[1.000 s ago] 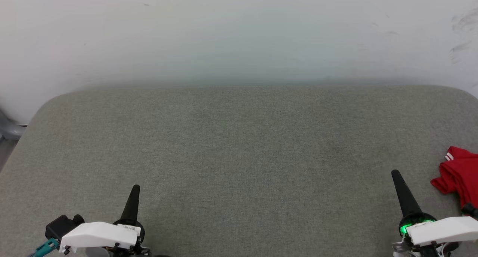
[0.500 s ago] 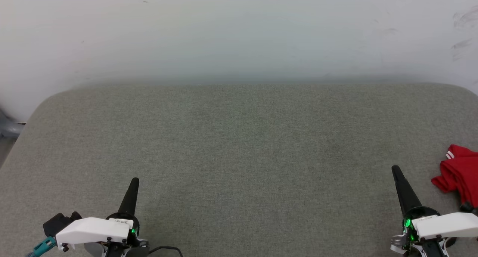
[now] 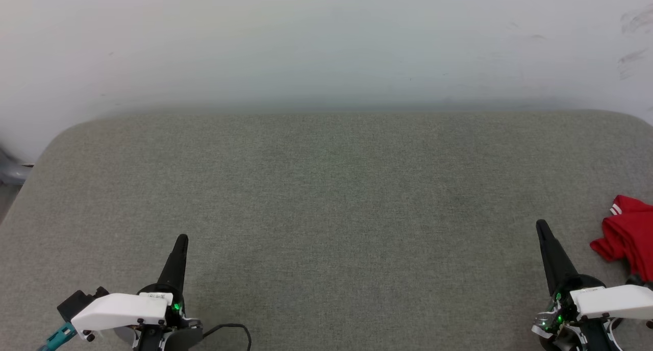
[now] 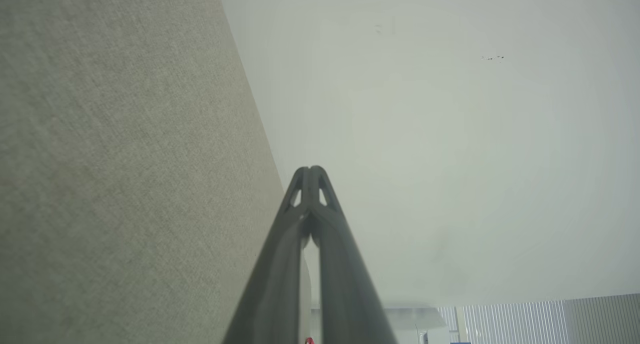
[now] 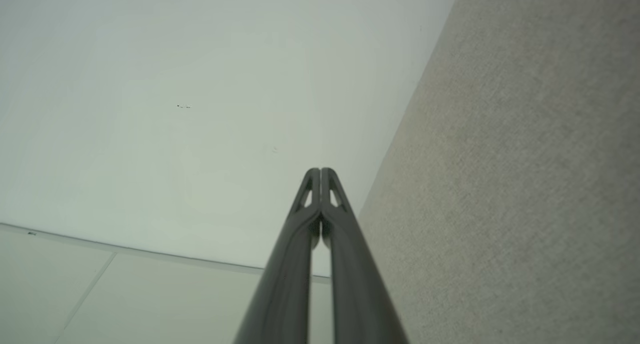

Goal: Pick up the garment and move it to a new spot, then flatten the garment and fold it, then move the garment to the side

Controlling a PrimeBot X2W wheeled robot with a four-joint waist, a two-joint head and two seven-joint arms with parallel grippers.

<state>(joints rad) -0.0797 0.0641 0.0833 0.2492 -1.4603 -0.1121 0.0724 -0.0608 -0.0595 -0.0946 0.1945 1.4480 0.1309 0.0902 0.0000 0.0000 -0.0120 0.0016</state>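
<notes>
The garment (image 3: 628,236), a crumpled bright red shirt with a bit of red-and-white striped trim, lies at the right edge of the head view on the grey-green fabric surface (image 3: 326,203), partly cut off by the frame. My right gripper (image 3: 540,224) is shut and empty, its tip a short way left of the garment and not touching it. At the lower left my left gripper (image 3: 181,238) is also shut with nothing in it, far from the garment. Each wrist view shows its own fingers pressed together: the left gripper (image 4: 310,170) and the right gripper (image 5: 320,171).
A pale wall (image 3: 326,45) rises right behind the surface's far edge. The surface's rounded left corner (image 3: 61,136) drops off to a grey object on the floor (image 3: 10,172). A dark cable (image 3: 229,330) loops by my left wrist.
The head camera has tilted slightly, shifting the whole picture. Both grippers stay shut and sit a bit higher in the view. The garment lies as it did.
</notes>
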